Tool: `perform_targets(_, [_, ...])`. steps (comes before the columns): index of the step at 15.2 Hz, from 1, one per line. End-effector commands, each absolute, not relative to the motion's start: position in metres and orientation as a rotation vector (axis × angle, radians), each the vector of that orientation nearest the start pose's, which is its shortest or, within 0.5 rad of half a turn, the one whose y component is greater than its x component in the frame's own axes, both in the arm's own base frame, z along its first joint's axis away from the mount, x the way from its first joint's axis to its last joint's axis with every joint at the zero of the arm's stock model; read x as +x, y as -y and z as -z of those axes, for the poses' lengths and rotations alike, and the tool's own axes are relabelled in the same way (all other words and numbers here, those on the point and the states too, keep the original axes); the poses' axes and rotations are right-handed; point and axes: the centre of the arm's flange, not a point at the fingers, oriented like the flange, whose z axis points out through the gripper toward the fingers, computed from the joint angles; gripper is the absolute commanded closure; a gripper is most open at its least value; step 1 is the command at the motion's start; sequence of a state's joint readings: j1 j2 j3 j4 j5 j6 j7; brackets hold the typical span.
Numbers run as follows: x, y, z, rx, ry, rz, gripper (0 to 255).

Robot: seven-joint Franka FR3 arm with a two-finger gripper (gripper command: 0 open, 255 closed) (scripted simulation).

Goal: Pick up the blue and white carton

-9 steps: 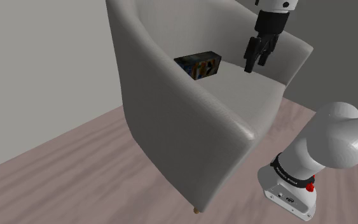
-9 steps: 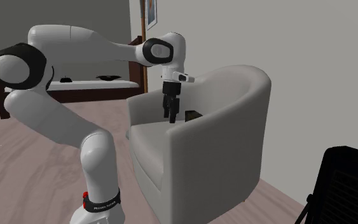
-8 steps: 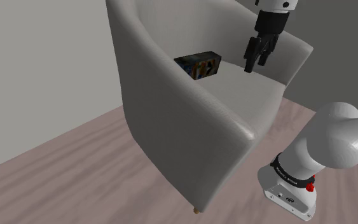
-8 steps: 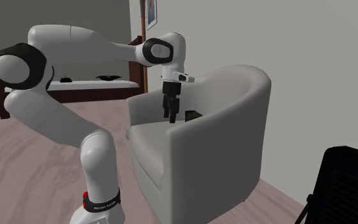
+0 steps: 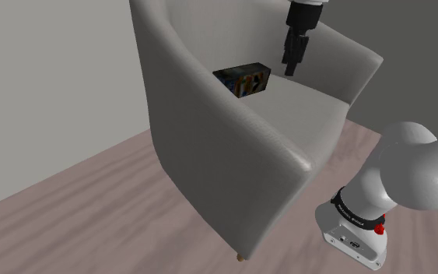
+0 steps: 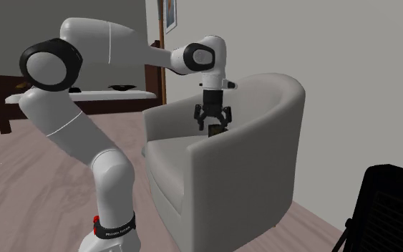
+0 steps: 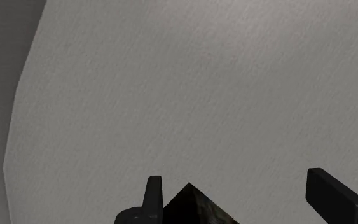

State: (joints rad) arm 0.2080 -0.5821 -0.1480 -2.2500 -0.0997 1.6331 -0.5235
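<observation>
Released and spread wide, the pincer (image 5: 291, 71) hangs over the carton (image 5: 244, 79), a dark box printed in blue and yellow that lies on the grey armchair's (image 5: 209, 156) seat near the backrest. In the wrist view, one carton corner shows between the fingers, just beside one of them. A wood-patterned floor (image 5: 92, 194) lies around the armchair.

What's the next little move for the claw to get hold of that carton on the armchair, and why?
Probably nudge the claw toward the shoulder view's left, over the carton, before lowering. Its fingers stand apart, but in the wrist view the carton's corner sits close beside one finger, not centred between them. The carton lies untouched on the armchair seat.
</observation>
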Motion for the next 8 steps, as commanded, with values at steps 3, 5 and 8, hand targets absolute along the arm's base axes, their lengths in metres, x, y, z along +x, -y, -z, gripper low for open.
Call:
perform_targets(3, [0.418, -0.019, -0.579, -2.74, 1.558, -0.006, 0])
perform_targets(5, [0.435, -0.035, -0.583, -2.572, 1.823, 0.024, 0])
perform_targets(8, [0.442, -0.044, -0.579, -2.467, 1.961, 0.041, 0])
